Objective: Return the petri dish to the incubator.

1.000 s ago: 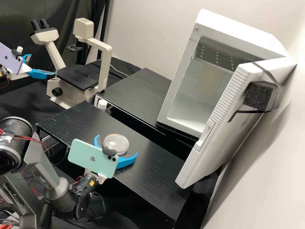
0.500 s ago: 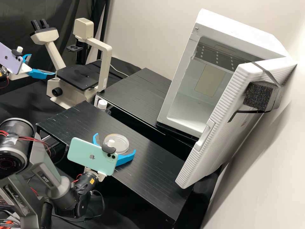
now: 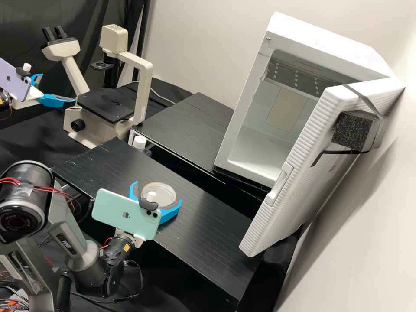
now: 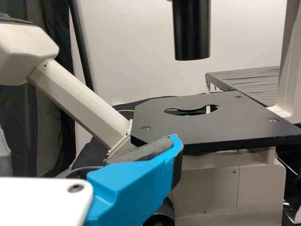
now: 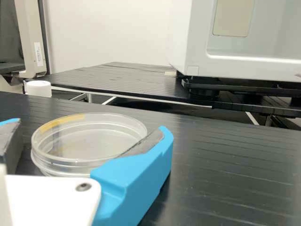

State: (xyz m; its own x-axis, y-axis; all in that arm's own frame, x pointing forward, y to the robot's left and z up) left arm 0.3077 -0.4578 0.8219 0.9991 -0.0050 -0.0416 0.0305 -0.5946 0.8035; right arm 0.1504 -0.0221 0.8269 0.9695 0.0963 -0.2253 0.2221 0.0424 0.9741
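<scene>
The clear round petri dish (image 3: 167,194) lies flat on the front black platform. My right gripper (image 3: 157,193) is low at the platform, its open fingers on either side of the dish. In the right wrist view the dish (image 5: 89,143) stands between the fingers of the gripper (image 5: 91,124); one finger overlaps its rim, while a narrow gap shows at the other. My left gripper (image 3: 58,88) is open and holds nothing, beside the microscope; in the left wrist view one finger of the gripper (image 4: 138,181) shows before the stage. The white incubator (image 3: 236,125) has its door open.
The microscope (image 3: 139,86) is at the back left. A white-capped bottle (image 3: 139,142) sits by the gap between the front platform (image 3: 212,247) and the rear platform (image 3: 186,125). The incubator door (image 3: 299,160) juts forward on the right.
The right gripper's fingers have drawn closer together around the petri dish, and the right arm's links have shifted slightly. The dish and the left gripper have stayed in place.
</scene>
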